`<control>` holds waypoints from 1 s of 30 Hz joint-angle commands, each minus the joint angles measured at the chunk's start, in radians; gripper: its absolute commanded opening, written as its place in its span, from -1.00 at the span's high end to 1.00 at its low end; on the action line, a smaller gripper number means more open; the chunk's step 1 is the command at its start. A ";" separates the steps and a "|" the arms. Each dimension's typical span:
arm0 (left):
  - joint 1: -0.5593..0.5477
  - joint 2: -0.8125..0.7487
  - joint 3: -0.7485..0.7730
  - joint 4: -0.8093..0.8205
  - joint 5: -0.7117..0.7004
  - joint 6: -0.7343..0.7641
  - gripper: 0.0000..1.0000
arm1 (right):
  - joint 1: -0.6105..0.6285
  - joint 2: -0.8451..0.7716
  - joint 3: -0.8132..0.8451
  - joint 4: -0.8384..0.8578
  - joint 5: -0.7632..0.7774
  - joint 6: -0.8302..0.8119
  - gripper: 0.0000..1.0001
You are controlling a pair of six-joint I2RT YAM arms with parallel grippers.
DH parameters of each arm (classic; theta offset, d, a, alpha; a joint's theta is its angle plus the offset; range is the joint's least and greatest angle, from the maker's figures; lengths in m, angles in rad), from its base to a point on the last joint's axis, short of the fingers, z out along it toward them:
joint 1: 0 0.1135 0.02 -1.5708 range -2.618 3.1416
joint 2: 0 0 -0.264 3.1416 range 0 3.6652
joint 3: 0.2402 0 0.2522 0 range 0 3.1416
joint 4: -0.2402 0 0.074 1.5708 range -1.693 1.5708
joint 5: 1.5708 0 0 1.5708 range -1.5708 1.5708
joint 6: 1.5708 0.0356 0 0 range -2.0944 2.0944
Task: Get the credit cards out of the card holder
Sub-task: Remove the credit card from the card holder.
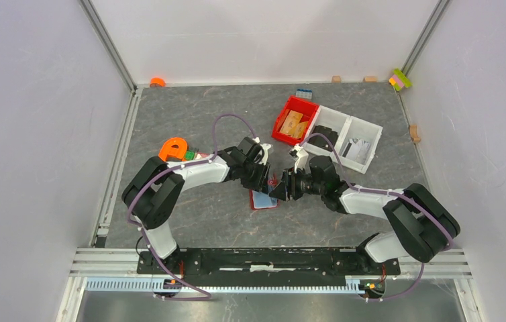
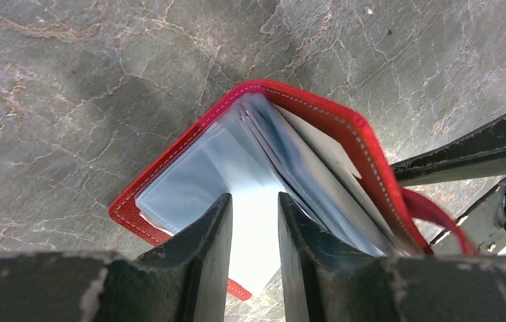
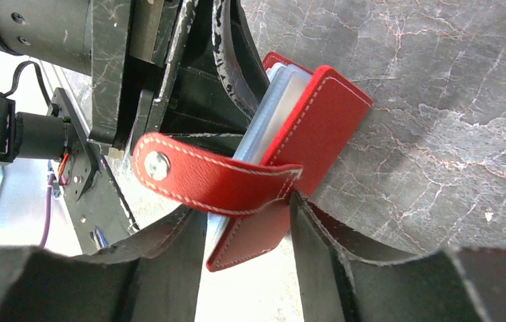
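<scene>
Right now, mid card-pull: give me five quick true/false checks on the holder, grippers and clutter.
1. The card holder has its strap unfastened. True.
2. The left gripper and right gripper are both at the card holder. True.
3. The red bin is empty. False: tan pieces lie in it.
4. The orange piece sits by the right arm. False: it lies beside the left arm.
5. The inner sleeves look pale and clear against the red cover. True.
</scene>
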 commanded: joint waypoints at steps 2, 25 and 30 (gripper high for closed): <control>-0.006 0.015 0.029 -0.012 -0.011 0.016 0.24 | 0.003 -0.014 0.020 0.020 0.003 -0.008 0.00; -0.006 0.019 0.034 -0.023 -0.023 0.017 0.24 | 0.003 -0.045 0.024 -0.019 0.046 -0.021 0.38; -0.006 0.023 0.037 -0.027 -0.024 0.016 0.24 | 0.001 -0.043 0.020 -0.003 0.030 -0.016 0.12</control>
